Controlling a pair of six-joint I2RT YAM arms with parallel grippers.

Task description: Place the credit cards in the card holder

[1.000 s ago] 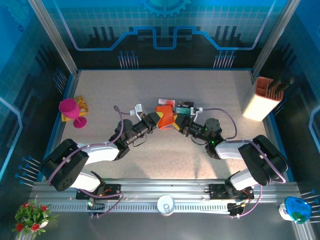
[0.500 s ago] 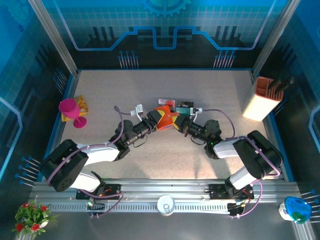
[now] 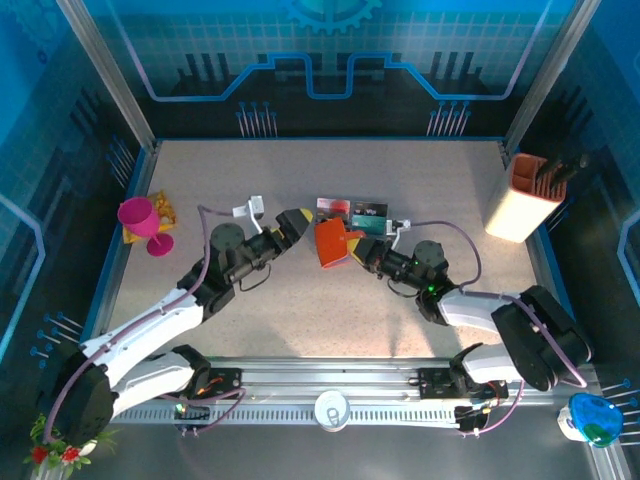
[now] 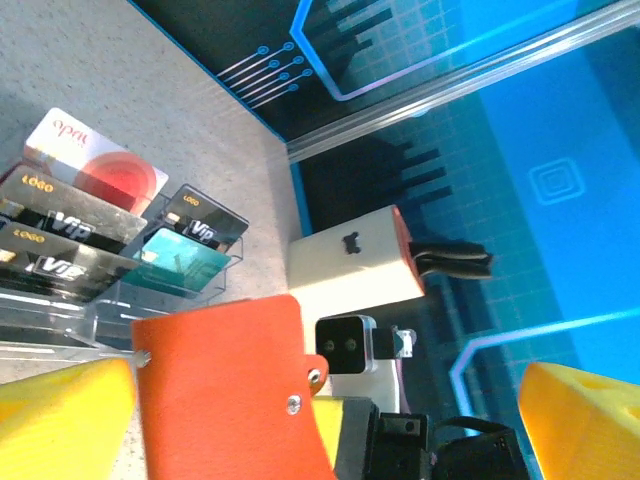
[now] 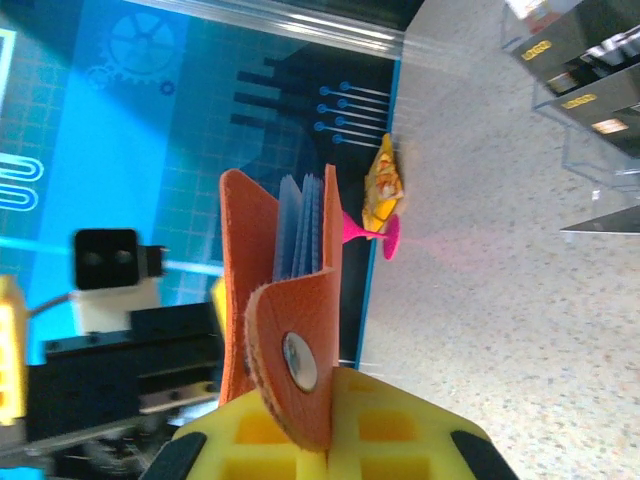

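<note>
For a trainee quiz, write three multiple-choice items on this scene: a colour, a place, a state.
1. The wallet is: A orange-red; B green; C white.
2. The cards stand: A inside the wallet; B in a clear tray; C under the wallet.
3. The left jaws are: A shut on the wallet; B open; C shut on a card.
Answers: A, its flap shows orange-red; B, they lean in the tray's tiers; B, they stand wide apart.

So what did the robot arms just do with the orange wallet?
The left gripper opened its jaws, let go of the orange card holder and pulled back to the left. The right gripper holds it alone now. The cards and the pink cup stayed put.
</note>
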